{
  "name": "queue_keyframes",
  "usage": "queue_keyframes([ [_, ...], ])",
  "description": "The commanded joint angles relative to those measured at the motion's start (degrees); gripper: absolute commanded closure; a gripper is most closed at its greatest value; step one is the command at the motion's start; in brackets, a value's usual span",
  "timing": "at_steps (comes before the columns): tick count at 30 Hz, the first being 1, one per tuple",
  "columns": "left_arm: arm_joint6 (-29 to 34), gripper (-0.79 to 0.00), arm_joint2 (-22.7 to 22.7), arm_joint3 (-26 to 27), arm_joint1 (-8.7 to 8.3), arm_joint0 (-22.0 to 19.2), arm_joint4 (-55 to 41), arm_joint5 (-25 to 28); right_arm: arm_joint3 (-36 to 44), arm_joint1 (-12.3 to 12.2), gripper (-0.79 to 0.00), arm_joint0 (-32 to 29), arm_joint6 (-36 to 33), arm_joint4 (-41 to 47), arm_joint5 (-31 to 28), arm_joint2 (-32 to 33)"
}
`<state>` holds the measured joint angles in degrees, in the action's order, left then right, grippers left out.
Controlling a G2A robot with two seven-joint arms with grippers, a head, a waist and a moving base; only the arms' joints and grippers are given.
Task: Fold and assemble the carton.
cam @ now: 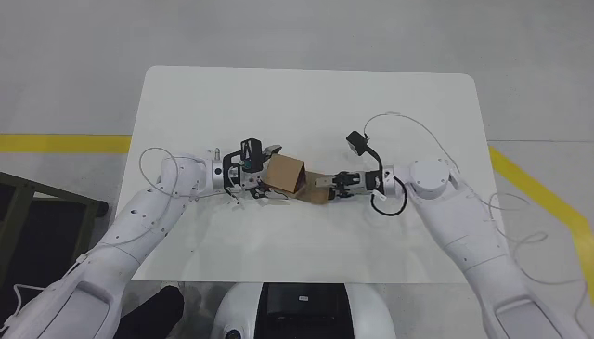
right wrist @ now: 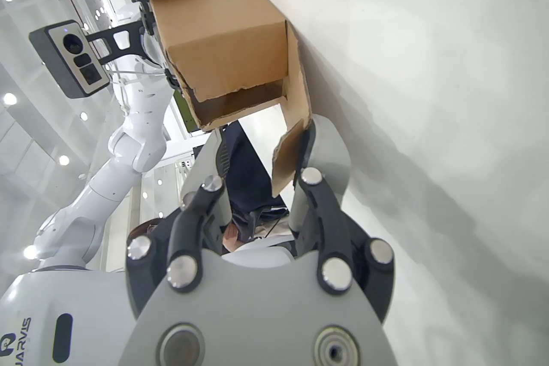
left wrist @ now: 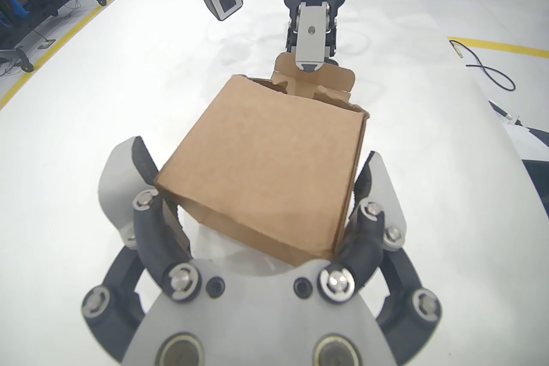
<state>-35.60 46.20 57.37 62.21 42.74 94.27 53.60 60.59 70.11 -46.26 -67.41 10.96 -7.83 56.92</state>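
1. Top view: the brown carton (cam: 286, 174) was held up above the middle of the white table (cam: 306, 97), squarely between the two arms. The left gripper (cam: 254, 174) was right up against one end. The right gripper (cam: 327, 188) was at the other end, where a flap (cam: 314, 186) stuck out. A thin white cable (cam: 422, 127) curved over the table beside the right arm, and yellow floor tape (cam: 56, 142) ran off past the table's side.
2. Left wrist view: the left gripper (left wrist: 253, 187) had the carton (left wrist: 266, 157) in hand. Its fingers (left wrist: 377, 187) straddled the near end, one at each corner, both pads touching cardboard. The carton was squared up into a box, top panel flat, far end open with a ragged edge. At that far end one finger of the right gripper (left wrist: 309, 63) lay on top of the flap (left wrist: 332, 78). A black cable (left wrist: 489, 69) lay near the table's edge.
3. Right wrist view: the right gripper (right wrist: 268, 138) stood part open, clamping nothing. The flap (right wrist: 296, 114) hung out of the carton's (right wrist: 218, 37) open mouth and ran between the fingers (right wrist: 326, 144). It lay flat against one finger and well apart from the other. The carton was held clear of the table (right wrist: 429, 41), its hollow end facing the gripper.
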Motion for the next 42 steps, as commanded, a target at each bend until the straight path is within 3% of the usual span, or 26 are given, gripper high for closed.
queue_keyframes([
  [1,0.0,-0.785,0.0,0.0,-0.01,0.0,0.0,0.0,-0.1,0.1,-0.320,0.0,0.6,0.8,-0.6,-0.1],
  [4,0.0,-0.785,0.1,0.1,-0.04,0.0,0.0,0.1,0.2,0.3,-0.332,0.1,1.7,1.5,-1.0,-0.2],
  [7,0.0,-0.785,0.1,0.1,-0.06,0.0,0.0,0.1,1.1,0.5,-0.397,0.2,2.6,1.3,-0.7,-0.8],
  [9,0.1,-0.785,0.2,0.2,-0.08,0.1,0.0,0.1,1.5,0.6,-0.693,0.3,3.2,0.3,-0.1,-1.5],
  [11,0.1,-0.785,0.2,0.2,-0.08,0.1,-0.1,0.0,1.9,0.7,-0.785,0.4,3.6,0.1,0.1,-1.9],
  [18,0.0,-0.785,0.5,0.5,-0.21,0.3,0.0,0.0,3.1,0.7,-0.785,0.3,5.7,-0.3,0.3,-1.7],
  [42,0.3,-0.785,1.0,2.3,-0.65,1.0,0.3,0.5,13.3,0.7,-0.770,0.0,11.2,-7.4,9.6,-3.2],
])
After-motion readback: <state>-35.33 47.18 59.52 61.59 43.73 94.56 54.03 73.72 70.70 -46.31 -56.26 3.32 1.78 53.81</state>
